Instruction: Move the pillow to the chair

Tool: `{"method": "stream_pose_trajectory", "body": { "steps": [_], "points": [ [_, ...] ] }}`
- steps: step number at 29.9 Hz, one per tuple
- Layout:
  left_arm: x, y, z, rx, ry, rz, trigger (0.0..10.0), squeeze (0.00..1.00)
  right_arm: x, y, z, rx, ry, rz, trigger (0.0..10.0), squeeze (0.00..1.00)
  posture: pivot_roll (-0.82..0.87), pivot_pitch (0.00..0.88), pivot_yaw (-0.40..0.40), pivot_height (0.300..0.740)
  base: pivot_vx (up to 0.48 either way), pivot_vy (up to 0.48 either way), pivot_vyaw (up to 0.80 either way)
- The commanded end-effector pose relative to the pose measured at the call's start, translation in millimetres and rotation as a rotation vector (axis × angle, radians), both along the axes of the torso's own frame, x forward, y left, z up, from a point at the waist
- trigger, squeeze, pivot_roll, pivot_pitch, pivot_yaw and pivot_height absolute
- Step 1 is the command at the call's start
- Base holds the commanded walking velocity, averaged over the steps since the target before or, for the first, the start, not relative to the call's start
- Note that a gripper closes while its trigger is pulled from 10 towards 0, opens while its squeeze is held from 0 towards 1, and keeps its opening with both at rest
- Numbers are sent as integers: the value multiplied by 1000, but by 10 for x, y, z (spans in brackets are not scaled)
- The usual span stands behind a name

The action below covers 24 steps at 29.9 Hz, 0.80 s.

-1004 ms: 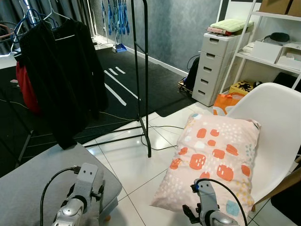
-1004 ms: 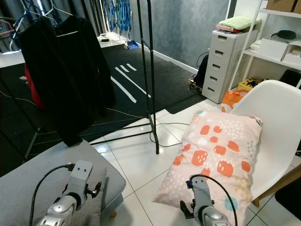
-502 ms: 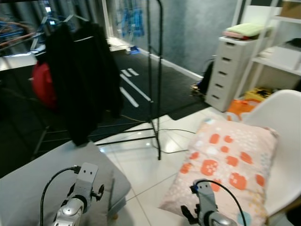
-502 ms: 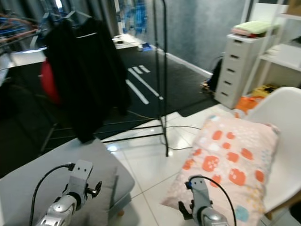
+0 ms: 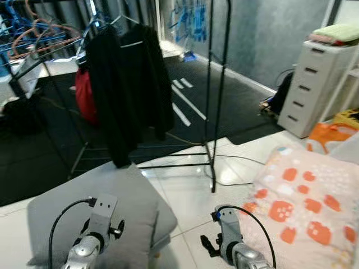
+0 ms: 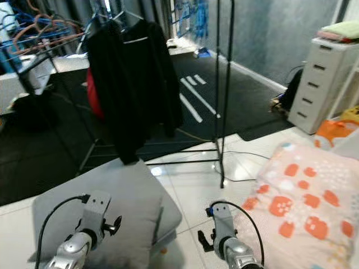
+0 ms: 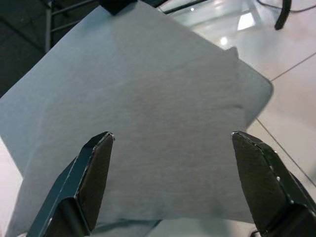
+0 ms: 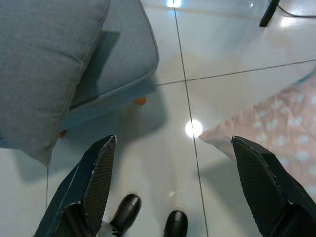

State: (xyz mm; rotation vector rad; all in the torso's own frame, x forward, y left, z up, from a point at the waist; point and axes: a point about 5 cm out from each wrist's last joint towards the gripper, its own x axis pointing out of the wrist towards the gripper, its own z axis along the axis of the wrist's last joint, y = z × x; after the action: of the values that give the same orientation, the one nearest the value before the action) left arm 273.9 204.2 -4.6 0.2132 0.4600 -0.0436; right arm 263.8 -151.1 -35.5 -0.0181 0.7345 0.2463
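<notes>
A pink pillow (image 5: 314,207) with orange patches lies at the right against a white chair (image 5: 352,150), of which just an edge is in view. Its corner shows in the right wrist view (image 8: 276,133). A grey pillow (image 5: 84,193) rests on a grey ottoman (image 5: 165,221) at the lower left. My left gripper (image 7: 171,136) hangs open above the grey pillow (image 7: 143,108), with nothing between its fingers. My right gripper (image 8: 173,140) is open over the white tile floor, between the ottoman (image 8: 123,74) and the pink pillow, touching neither.
A black clothes rack (image 5: 216,112) with a dark garment (image 5: 132,95) stands ahead on a black carpet. A white drawer unit (image 5: 314,84) and an orange bag (image 5: 331,131) stand at the back right. A cable (image 5: 241,162) lies on the tiles. A person's feet (image 8: 148,222) show below.
The camera has swung to the left, so the pink pillow and chair now sit further right in the picture. Both arms have moved with open grippers.
</notes>
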Motion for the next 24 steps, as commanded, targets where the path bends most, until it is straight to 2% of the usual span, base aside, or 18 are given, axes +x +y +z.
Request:
{"method": "stream_pose_trajectory", "body": {
  "steps": [1, 10, 20, 24],
  "points": [
    [-9, 10, -9, -7, 0, 17, 10000, 0, -1, 78, -6, -10, 5, 19, 10000, 0, -140, 0, 5, 740, 0, 0, 800],
    [-47, -22, -57, -12, 14, 18, 10000, 0, -56, 24, -45, -13, 14, 13, 10000, 0, -146, 0, 15, 740, 0, 0, 800],
    [-21, 10, -31, -5, 11, 16, 10000, 0, -21, -263, 8, -22, 10, -17, 10000, 0, -144, 0, 23, 740, 0, 0, 800],
    [-35, 24, -41, -21, 15, 34, 10000, 0, -42, -291, -7, -24, 23, -31, 10000, 0, -145, 0, 21, 740, 0, -120, 244]
  ]
}}
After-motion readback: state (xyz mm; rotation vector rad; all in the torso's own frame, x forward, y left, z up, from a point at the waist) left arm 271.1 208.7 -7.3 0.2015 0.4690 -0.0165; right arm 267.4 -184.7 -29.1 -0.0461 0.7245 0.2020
